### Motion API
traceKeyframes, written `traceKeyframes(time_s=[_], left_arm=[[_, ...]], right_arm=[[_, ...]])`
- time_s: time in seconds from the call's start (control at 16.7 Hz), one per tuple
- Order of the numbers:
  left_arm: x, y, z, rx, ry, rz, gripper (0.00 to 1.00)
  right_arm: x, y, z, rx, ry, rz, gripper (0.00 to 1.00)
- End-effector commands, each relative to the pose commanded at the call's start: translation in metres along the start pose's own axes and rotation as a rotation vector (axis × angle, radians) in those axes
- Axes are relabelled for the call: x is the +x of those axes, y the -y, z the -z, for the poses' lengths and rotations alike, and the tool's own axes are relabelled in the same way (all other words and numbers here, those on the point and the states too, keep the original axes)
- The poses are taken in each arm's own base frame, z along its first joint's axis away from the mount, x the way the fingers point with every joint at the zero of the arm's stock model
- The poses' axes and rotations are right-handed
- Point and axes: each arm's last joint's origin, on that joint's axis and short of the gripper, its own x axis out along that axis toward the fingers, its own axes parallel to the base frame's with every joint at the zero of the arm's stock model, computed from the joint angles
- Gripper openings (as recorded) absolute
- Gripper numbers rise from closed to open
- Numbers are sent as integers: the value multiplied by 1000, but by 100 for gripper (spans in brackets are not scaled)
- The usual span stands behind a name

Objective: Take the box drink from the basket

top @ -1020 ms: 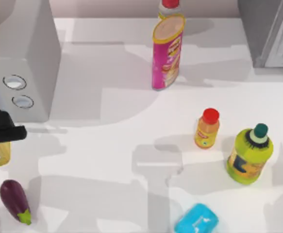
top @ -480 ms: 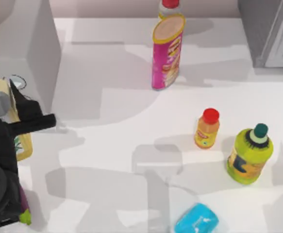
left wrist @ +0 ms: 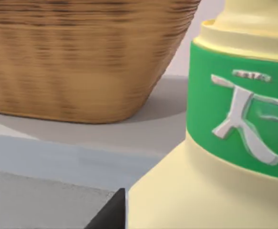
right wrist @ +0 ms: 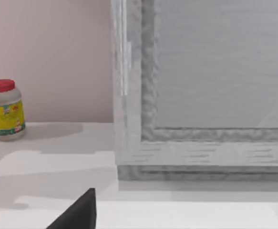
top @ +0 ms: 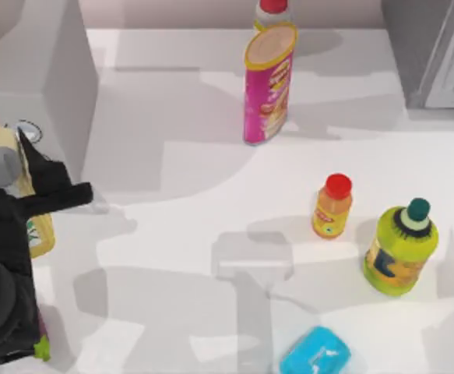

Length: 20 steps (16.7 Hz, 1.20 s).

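Since the earlier frame, your left gripper [top: 26, 183] has barely shifted, clamped on the box drink [top: 33, 226], held clear beside the basket [left wrist: 81, 57] for removal.

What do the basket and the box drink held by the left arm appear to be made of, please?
The basket looks like woven wicker, matt brown, judging by its fine horizontal ribbing. The box drink seems to be smooth moulded plastic in pale yellow with a soft sheen; its green band carries raised white lettering. Being rendered, both remain guesses.
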Motion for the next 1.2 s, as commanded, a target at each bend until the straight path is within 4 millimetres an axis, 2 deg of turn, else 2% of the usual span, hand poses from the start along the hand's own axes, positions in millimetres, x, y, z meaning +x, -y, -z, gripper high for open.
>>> traceKeyframes(time_s=[0.36,0.72,1.08,1.2], left_arm=[[19,5,19,-3,2,7,0],[40,1,44,-3,1,2,0],[42,0,46,-5,3,1,0],[42,0,46,-5,3,1,15]], right_arm=[[0,0,0,0,0,0,100],[0,0,0,0,0,0,100],[0,0,0,0,0,0,100],[0,0,0,0,0,0,100]])
